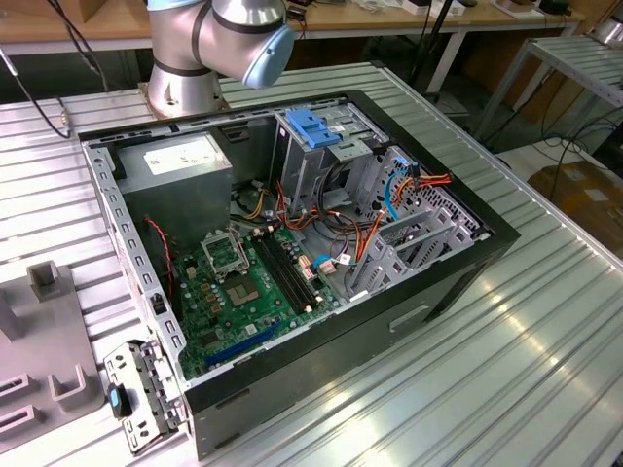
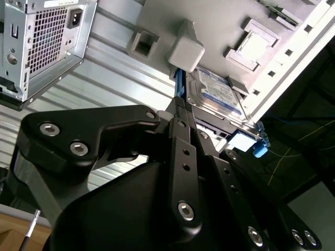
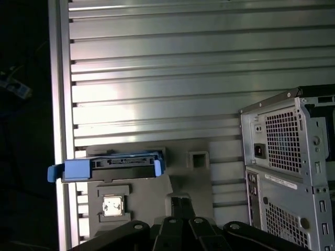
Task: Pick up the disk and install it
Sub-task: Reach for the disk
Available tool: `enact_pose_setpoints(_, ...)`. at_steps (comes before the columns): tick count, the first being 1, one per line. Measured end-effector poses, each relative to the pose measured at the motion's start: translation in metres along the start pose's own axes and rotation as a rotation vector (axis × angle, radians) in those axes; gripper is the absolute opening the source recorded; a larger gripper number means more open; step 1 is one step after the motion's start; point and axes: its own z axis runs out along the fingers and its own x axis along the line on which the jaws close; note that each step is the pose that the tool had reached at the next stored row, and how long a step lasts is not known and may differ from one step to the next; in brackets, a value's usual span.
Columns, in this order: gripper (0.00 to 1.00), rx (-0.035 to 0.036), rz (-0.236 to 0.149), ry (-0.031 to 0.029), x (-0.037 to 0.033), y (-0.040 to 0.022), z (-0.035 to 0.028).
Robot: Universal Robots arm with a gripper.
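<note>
So the hand [image 2: 181,106], jaws together and empty, hangs just short of the disk [image 2: 217,90], which lies ahead in its grey holder [image 2: 220,21] on the counter [image 3: 157,78].

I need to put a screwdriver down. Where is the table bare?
The ribbed table is bare on the exterior view's right of the computer case. Crowded: the grey fixture holding the disk, and the case's inside.

No print is legible: the label on the disk [image 2: 217,91] and the sticker on the power supply [image 1: 180,161] are too small to read.
</note>
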Motion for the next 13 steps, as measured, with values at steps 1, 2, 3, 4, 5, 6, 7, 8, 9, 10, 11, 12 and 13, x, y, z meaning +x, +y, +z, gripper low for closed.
enact_pose_setpoints(1,0.11,0.0000,0.000,0.0000,0.0016,0.0002,0.0000)
enact_pose_setpoints(2,0.11,0.0001,0.000,0.0001,0.0031,0.0004,-0.0001)
enact_pose_setpoints(3,0.11,0.0000,0.000,0.0001,0.0045,0.0005,-0.0001)
enact_pose_setpoints(4,0.11,0.0000,0.000,0.0000,0.0058,0.0009,-0.0001)
enact_pose_setpoints(5,0.11,0.0001,0.000,0.0001,0.0068,0.0012,-0.0002)
enact_pose_setpoints(6,0.11,0.0001,0.000,0.0001,0.0088,0.0019,-0.0002)
enact_pose_setpoints(7,0.11,0.0000,0.000,0.0000,0.0106,0.0023,-0.0002)
enact_pose_setpoints(8,0.11,0.0001,0.000,0.0001,0.0120,0.0026,-0.0002)
enact_pose_setpoints(9,0.11,0.0001,0.000,0.0001,0.0132,0.0028,-0.0003)
enact_pose_setpoints(10,0.11,0.0001,0.000,0.0001,0.0149,0.0030,-0.0003)
enact_pose_setpoints(11,0.11,0.0001,0.000,0.0001,0.0161,0.0031,-0.0003)
enact_pose_setpoints(12,0.11,0.0001,0.000,0.0001,0.0176,0.0032,-0.0003)
enact_pose_setpoints(13,0.11,0.0001,0.000,0.0000,0.0193,0.0031,-0.0003)
